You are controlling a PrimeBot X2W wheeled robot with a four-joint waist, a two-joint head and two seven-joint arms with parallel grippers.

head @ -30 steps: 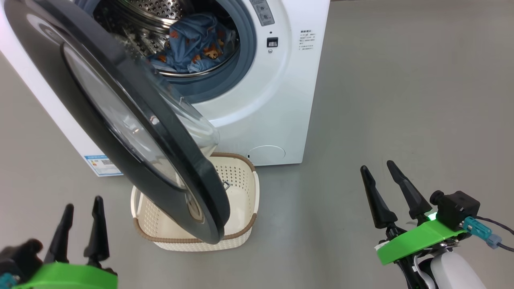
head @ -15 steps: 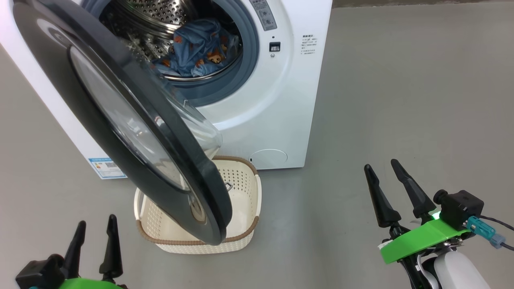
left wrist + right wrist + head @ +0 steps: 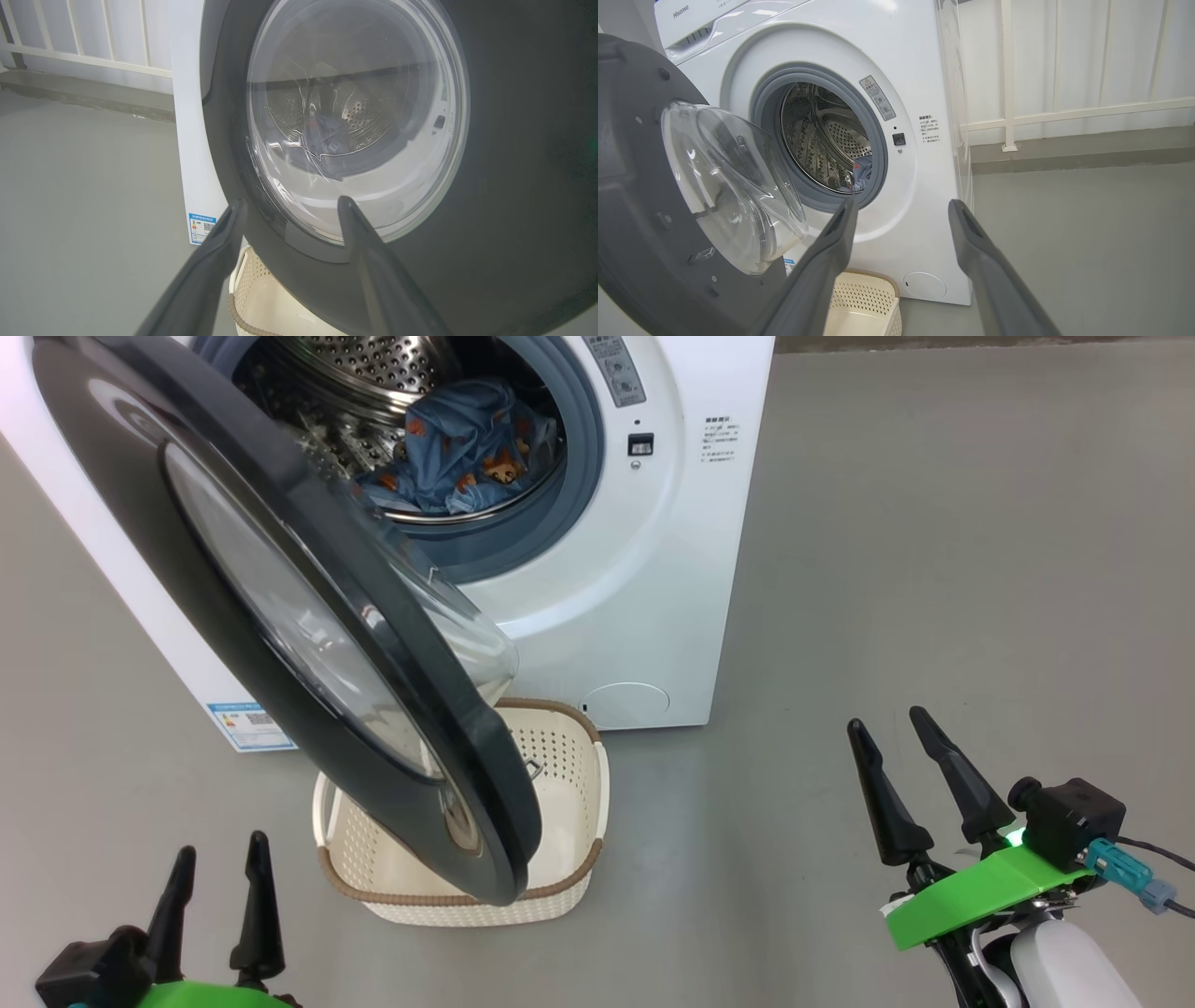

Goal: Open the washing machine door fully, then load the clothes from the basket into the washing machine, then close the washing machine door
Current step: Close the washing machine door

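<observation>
Clothes (image 3: 467, 457) lie in the washing machine (image 3: 635, 597); the door (image 3: 112, 495) stands ajar over the basket (image 3: 571, 821); left claw (image 3: 221, 845) and right claw (image 3: 886, 717) gape wide, empty.

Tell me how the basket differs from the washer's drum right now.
The drum is steel; the basket is cream plastic with a brown rim. The drum holds blue printed clothes; the basket looks empty where the open door does not hide it. The drum sits in the washer; the basket stands on the floor. Both have perforated walls.
</observation>
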